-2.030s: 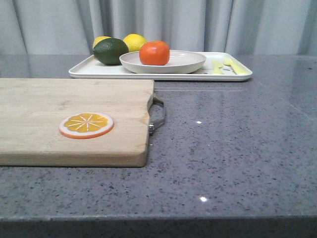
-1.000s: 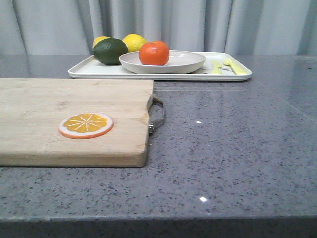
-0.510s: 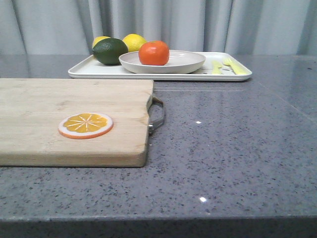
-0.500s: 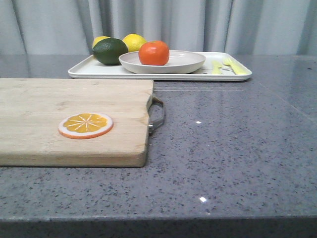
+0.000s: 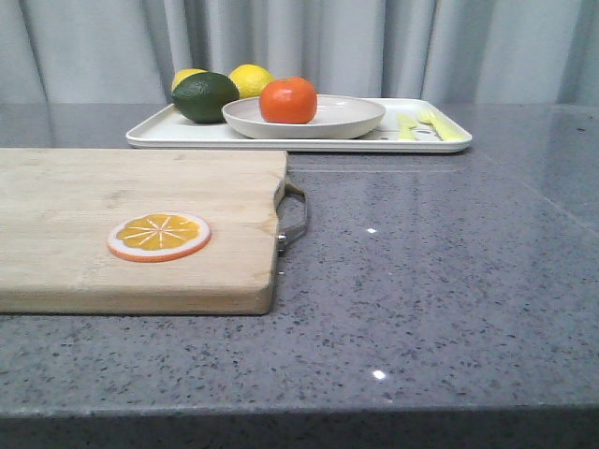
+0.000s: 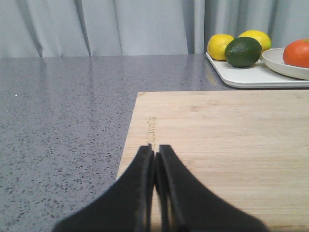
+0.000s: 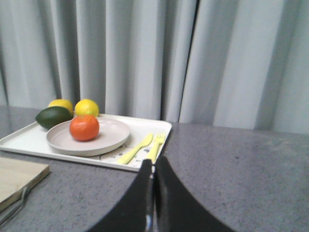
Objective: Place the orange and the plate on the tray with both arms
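Note:
The orange (image 5: pixel 288 100) sits on the off-white plate (image 5: pixel 346 117), and the plate rests on the white tray (image 5: pixel 187 136) at the back of the table. They also show in the right wrist view: orange (image 7: pixel 84 127), plate (image 7: pixel 111 133), tray (image 7: pixel 19 141). The left wrist view shows the orange (image 6: pixel 297 52), plate (image 6: pixel 275 60) and tray (image 6: pixel 241 77) at its edge. My left gripper (image 6: pixel 156 151) is shut and empty above the wooden board. My right gripper (image 7: pixel 154 162) is shut and empty high over the table, well short of the tray. Neither gripper shows in the front view.
A wooden cutting board (image 5: pixel 84 187) with a metal handle (image 5: pixel 293 217) lies front left and bears a flat orange slice (image 5: pixel 158 236). On the tray are two lemons (image 5: pixel 248 79), a dark green fruit (image 5: pixel 204 96) and yellow cutlery (image 5: pixel 421 124). Curtains hang behind.
The whole front view has shifted slightly to the left. The objects keep their places relative to each other.

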